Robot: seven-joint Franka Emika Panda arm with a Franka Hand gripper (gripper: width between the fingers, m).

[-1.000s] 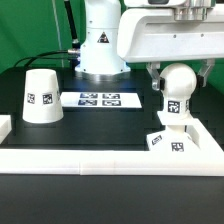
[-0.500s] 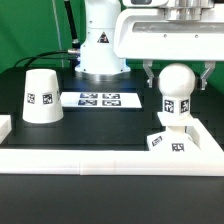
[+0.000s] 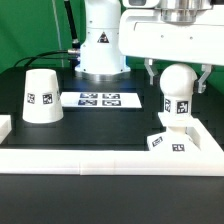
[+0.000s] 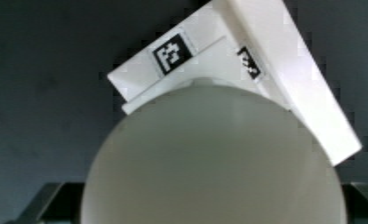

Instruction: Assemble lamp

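Black bench (image 3: 100, 130) holds all the parts. Biggest, the shade (image 3: 40, 95), sits at 9 o'clock in the exterior view, well apart from the rest, not held. At 3 o'clock the gripper (image 3: 177, 82) has turned in place in the last second, jaws spread wide either side of the bulb (image 3: 177, 90), grasping it. The bulb stands upright on the base (image 3: 168, 141) at 4 o'clock. Reads as bulb seated but still held; shade likely next.

Glossy white arm (image 3: 98, 25), small black logo (image 3: 100, 43), light grey claw fingers (image 3: 150, 72).
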